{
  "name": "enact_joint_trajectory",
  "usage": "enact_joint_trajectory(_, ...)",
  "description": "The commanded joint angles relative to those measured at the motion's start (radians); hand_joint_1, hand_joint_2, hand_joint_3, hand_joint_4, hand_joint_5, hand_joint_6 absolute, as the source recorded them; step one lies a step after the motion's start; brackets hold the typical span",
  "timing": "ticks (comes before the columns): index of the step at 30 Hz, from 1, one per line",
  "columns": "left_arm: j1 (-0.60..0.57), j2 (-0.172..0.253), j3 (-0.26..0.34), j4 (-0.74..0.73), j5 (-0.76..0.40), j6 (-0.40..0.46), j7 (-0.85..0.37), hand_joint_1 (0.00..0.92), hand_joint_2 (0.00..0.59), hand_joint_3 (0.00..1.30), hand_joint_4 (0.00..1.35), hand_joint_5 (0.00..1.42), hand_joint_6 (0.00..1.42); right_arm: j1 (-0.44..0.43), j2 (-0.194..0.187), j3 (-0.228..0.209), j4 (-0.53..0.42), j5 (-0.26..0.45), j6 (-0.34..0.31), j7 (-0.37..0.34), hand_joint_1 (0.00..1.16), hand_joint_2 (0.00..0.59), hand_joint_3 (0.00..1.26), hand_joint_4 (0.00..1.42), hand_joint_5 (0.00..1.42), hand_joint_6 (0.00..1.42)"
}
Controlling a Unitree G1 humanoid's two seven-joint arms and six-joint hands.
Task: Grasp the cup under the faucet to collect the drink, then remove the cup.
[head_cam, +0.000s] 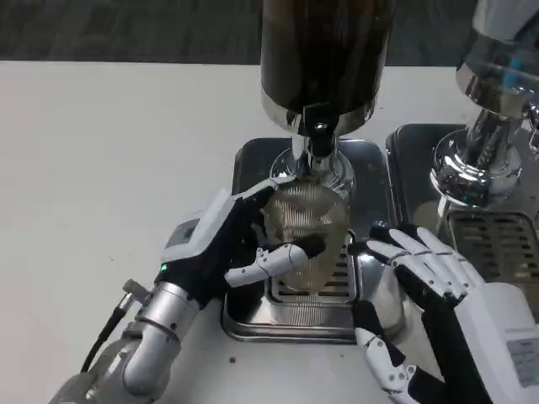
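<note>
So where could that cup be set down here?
The bare white table left of the drip tray is free. Around the cup it is crowded: left robot hand, right robot hand, second dispenser.

You are looking down on a plain white table (109, 151) that fills most of the picture, matte and evenly lit, with only soft shadows on it. Beyond its far edge you can see a strip of dark grey, carpet-like floor (126, 29) running along the top. A few tiny dark specks (232, 360) lie on the tabletop near the lower edge.
</note>
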Motion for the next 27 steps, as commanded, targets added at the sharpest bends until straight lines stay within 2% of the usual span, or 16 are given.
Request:
enact_joint_trajectory(1,0.025,0.01,-0.002,-0.008,-0.004,0.007,-0.045,0.014,0.07,0.25,0.36,0.61,0.65,-0.009,0.001,0.002,0.009,0.01,-0.005,0.006,0.29,0.477,0.34,0.21,0.14,0.18)
enact_joint_trajectory(9,0.049,0.036,0.01,-0.057,-0.015,0.015,-0.062,0.003,0.068,0.22,0.33,0.56,0.58,-0.022,0.008,0.009,0.027,0.016,-0.008,0.0,0.29,0.477,0.34,0.21,0.15,0.18)
enact_joint_trajectory(19,0.116,0.094,0.072,-0.198,-0.046,-0.002,-0.073,0.0,0.064,0.22,0.32,0.54,0.57,-0.047,0.015,0.017,0.055,0.025,-0.014,-0.008,0.29,0.477,0.34,0.21,0.15,0.19)
enact_joint_trajectory(27,0.164,0.124,0.128,-0.301,-0.073,0.006,-0.102,0.0,0.058,0.22,0.32,0.54,0.57,-0.076,0.014,0.019,0.085,0.035,-0.023,-0.013,0.29,0.477,0.35,0.21,0.15,0.19)
